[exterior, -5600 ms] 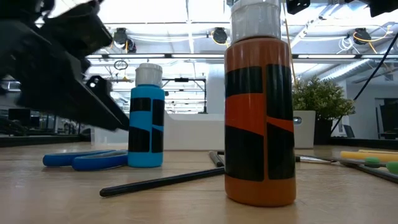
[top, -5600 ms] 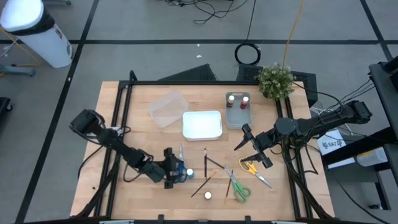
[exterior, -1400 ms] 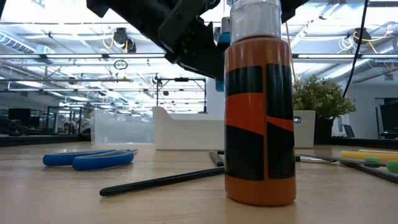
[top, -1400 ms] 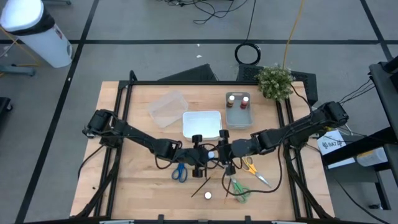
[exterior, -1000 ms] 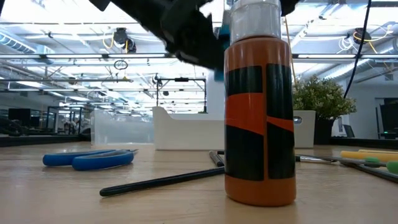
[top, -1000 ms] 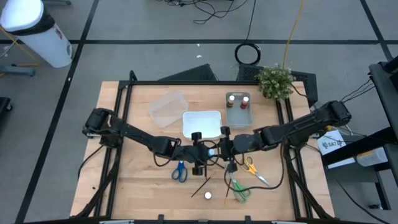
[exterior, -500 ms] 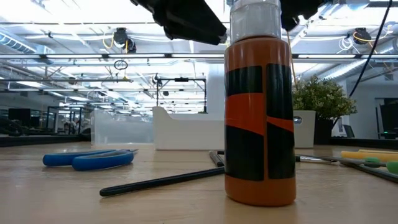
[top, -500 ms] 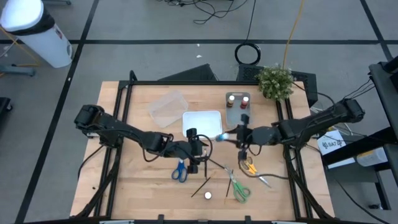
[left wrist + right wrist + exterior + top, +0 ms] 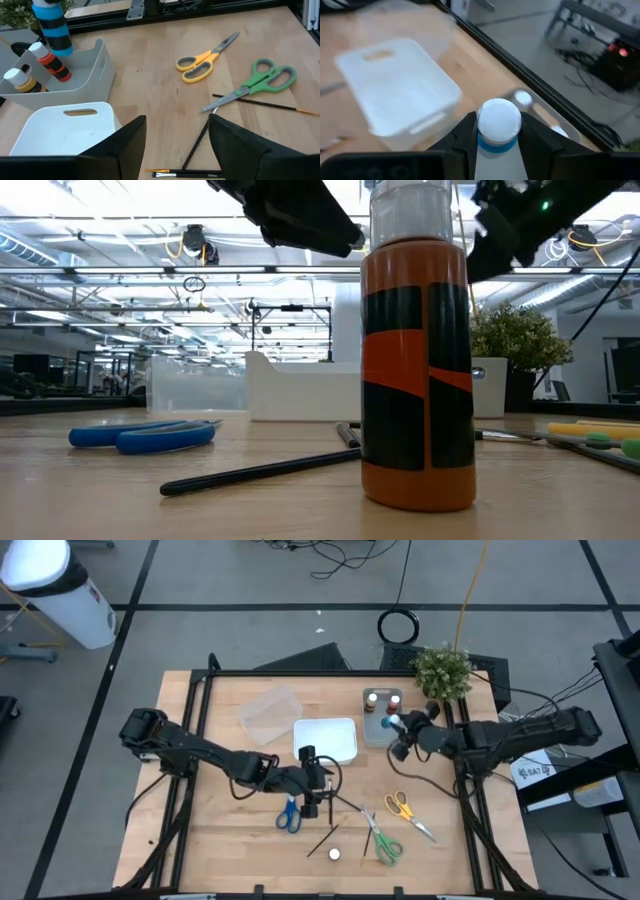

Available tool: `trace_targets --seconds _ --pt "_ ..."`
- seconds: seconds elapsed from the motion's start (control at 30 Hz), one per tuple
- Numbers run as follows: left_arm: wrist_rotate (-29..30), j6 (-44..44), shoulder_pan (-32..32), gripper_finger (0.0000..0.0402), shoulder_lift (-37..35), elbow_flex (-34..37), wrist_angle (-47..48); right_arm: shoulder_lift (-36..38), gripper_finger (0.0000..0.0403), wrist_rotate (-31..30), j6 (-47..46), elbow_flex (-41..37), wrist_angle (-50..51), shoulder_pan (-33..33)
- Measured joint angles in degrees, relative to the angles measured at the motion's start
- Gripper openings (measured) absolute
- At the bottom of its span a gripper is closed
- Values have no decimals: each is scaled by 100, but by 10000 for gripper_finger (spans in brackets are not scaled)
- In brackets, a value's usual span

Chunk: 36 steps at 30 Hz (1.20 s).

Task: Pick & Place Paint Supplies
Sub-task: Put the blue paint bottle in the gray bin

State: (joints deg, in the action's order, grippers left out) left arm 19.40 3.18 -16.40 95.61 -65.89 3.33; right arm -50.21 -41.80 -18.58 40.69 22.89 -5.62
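The right hand (image 9: 398, 733) grips the blue paint bottle (image 9: 496, 131) between its fingers, which close on the bottle's neck just under the white cap. It holds the bottle in the air just above the small grey tray (image 9: 380, 732) at the far right of the bench (image 9: 220, 740). In the left wrist view the same bottle hangs over that tray's far wall, above two bottles already standing in it: one red-orange (image 9: 51, 63) and one yellow-brown (image 9: 22, 82).

The left hand (image 9: 318, 783) hovers over the middle of the bench, near the front edge of the white tray (image 9: 325, 740). Its fingers (image 9: 240, 145) stand apart with nothing between them.

The blue scissors (image 9: 289, 814) lie just beside the left hand. The green scissors (image 9: 380, 839) and orange-yellow scissors (image 9: 407, 810) lie to the right of it, and thin dark brushes (image 9: 330, 834) are scattered between them. An orange paint bottle (image 9: 417, 355) stands alone near the front edge.

Half a second ago the right hand held the blue bottle near the white tray's right corner; now it has carried it back and to the right, over the grey tray. About a second ago both hands met at the bottle in the middle of the bench; now they are well apart. The left hand has barely shifted in the last half second.
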Motion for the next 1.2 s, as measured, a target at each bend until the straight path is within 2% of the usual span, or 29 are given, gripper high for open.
trace_targets --seconds 0.13,0.27,0.6,0.8,1.2 --pt "4 -8 22 229 0 0 -2 -47 102 722 -4 -146 -265 508" --pt "2 26 79 224 0 0 -4 -309 102 1141 128 -258 -556 900" --pt "4 135 109 214 2 0 11 -1310 102 2214 387 -256 -1377 1438" --pt "4 143 111 214 4 0 66 -1733 102 2554 430 -256 -1524 1714" --pt "2 175 111 214 4 2 119 -2011 102 2718 474 -256 -1586 1846"
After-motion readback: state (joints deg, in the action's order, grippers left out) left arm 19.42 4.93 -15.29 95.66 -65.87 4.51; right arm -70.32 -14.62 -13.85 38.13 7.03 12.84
